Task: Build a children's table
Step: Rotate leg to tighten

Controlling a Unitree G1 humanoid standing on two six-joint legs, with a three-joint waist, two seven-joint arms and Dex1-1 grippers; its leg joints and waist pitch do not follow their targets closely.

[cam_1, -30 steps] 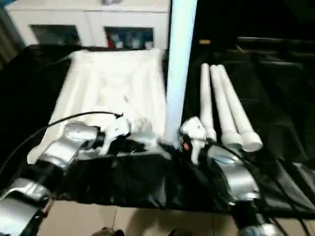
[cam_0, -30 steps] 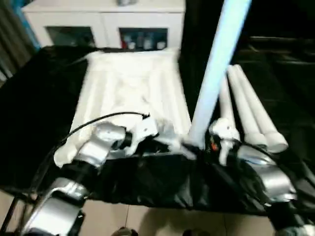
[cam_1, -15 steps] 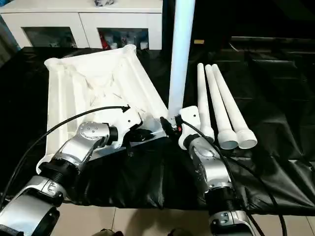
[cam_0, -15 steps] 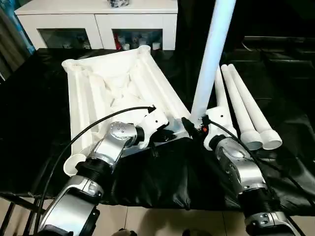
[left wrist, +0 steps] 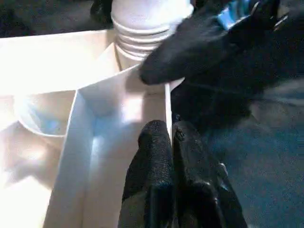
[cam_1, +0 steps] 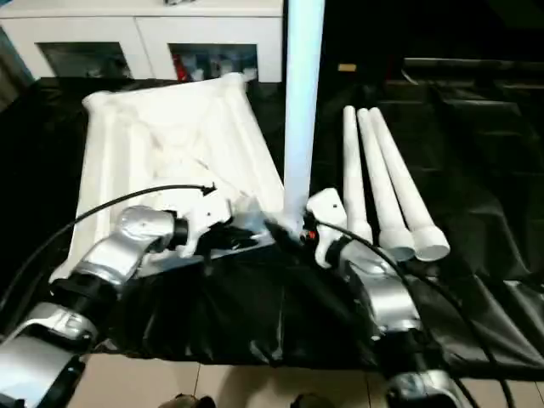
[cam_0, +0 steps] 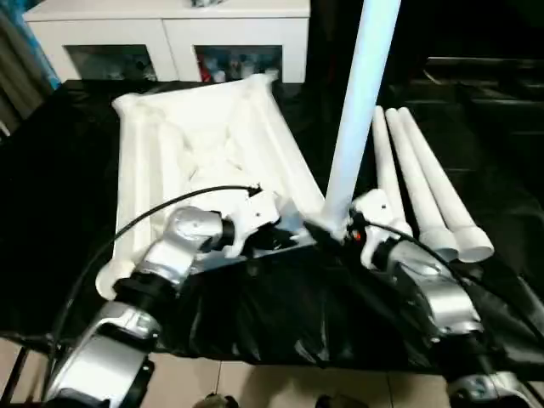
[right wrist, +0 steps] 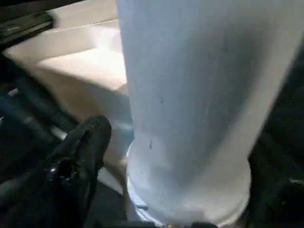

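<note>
The white table top lies upside down on black cloth, ribbed underside up. At its near right corner a white leg stands upright, its ridged end at the corner socket. My right gripper is open around the foot of this leg, and one black finger rests beside the tube. My left gripper is shut on the top's thin near rim, close to that corner, with its fingers pinched together on the wall. Three more legs lie side by side to the right.
A white cabinet with glass doors stands behind the work surface. Black cloth covers the surface and hangs over its near edge, with tiled floor below. Black cables run along both forearms.
The head camera has shifted and shaken, so the whole picture moves. The left gripper keeps its hold, and the leg stays upright at the near right corner.
</note>
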